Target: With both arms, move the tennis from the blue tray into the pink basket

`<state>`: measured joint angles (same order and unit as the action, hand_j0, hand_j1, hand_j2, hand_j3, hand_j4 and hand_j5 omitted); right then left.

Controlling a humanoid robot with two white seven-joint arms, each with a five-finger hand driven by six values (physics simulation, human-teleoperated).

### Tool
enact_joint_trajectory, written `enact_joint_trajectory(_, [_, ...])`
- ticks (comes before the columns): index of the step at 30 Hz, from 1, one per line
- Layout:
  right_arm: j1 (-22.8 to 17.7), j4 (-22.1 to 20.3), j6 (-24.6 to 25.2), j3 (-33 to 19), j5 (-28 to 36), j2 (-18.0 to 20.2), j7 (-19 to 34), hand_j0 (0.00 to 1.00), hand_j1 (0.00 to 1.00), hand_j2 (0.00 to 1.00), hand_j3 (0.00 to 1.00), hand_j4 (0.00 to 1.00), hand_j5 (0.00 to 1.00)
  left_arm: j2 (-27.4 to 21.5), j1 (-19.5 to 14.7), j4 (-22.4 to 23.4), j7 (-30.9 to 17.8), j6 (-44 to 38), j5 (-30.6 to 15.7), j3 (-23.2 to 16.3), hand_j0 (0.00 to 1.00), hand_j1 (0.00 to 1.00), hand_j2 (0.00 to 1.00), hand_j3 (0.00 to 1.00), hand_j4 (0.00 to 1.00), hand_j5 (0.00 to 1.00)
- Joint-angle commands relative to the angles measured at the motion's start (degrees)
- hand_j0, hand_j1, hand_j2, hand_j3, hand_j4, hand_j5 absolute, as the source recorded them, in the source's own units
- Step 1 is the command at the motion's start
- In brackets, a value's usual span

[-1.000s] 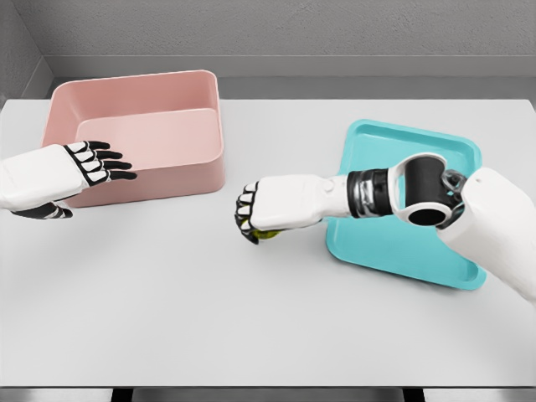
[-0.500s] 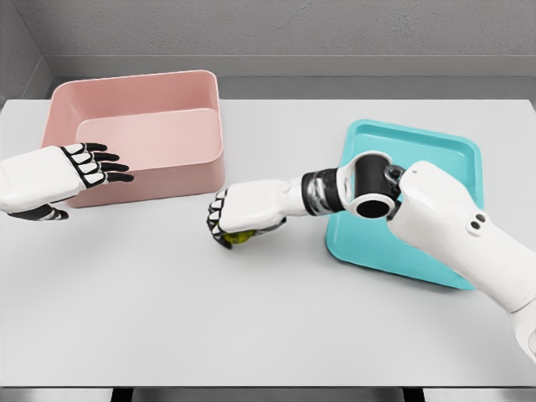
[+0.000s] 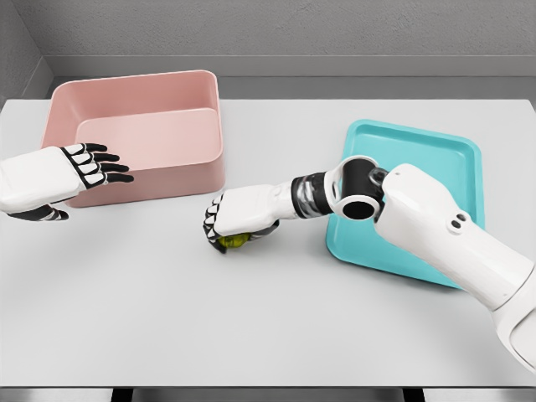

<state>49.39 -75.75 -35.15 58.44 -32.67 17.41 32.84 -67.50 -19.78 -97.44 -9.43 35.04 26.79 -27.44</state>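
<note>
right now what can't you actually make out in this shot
- Tennis ball, head view: only a yellow-green sliver shows under the right hand, whose curled fingers cover the rest.
- Whether the ball touches the table: cannot tell, hidden by the hand.
- Blue tray: part of its middle and right side is covered by the right arm.
- Pink basket: part of its front wall is behind the left hand.

A broad, matte white rectangular table (image 3: 251, 318) fills most of the view, its surface evenly lit with only soft, faint shadows. Behind its far edge rises a rough grey wall (image 3: 293, 29) with a concrete-like texture, meeting a second grey wall at the upper left corner. A darker grey strip runs between the wall's base and the table's far edge.
</note>
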Motion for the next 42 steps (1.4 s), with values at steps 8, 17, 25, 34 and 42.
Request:
enact_joint_trajectory(8, [-0.09, -0.01, 0.15, -0.61, 0.41, 0.17, -0.06, 0.99, 0.99, 0.99, 0.99, 0.99, 0.99, -0.09, 0.00, -0.47, 0.03, -0.04, -0.34, 0.02, 1.00, 1.00, 1.00, 1.00, 1.00, 1.00])
enact_joint_trajectory(17, [-1.49, -12.14, 0.15, -8.25, 0.59, 7.64, 0.03, 0.99, 0.99, 0.99, 0.99, 0.99, 0.99, -0.09, 0.26, -0.47, -0.06, -0.04, -0.07, -0.07, 1.00, 1.00, 1.00, 1.00, 1.00, 1.00])
enact_joint_trajectory(25, [-11.15, -20.49, 0.15, -30.21, 7.09, 17.65, -0.50, 1.00, 1.00, 1.00, 1.00, 1.00, 1.00, 0.88, 0.79, -1.70, -1.29, -0.04, 0.28, -0.50, 1.00, 1.00, 1.00, 1.00, 1.00, 1.00])
enact_joint_trajectory(34, [-38.23, -21.20, 0.15, -64.59, 20.72, 18.62, -0.50, 1.00, 1.00, 1.00, 1.00, 1.00, 1.00, 9.49, 1.49, -3.63, -5.16, -0.04, 3.79, -0.94, 1.00, 1.00, 1.00, 1.00, 1.00, 1.00])
enact_joint_trajectory(42, [-47.98, -19.79, 0.15, -69.51, 22.21, 15.82, -0.15, 1.00, 1.00, 1.00, 1.00, 1.00, 1.00, 14.67, 0.00, -4.42, -5.77, -0.04, 5.90, -3.93, 1.00, 1.00, 1.00, 1.00, 1.00, 1.00])
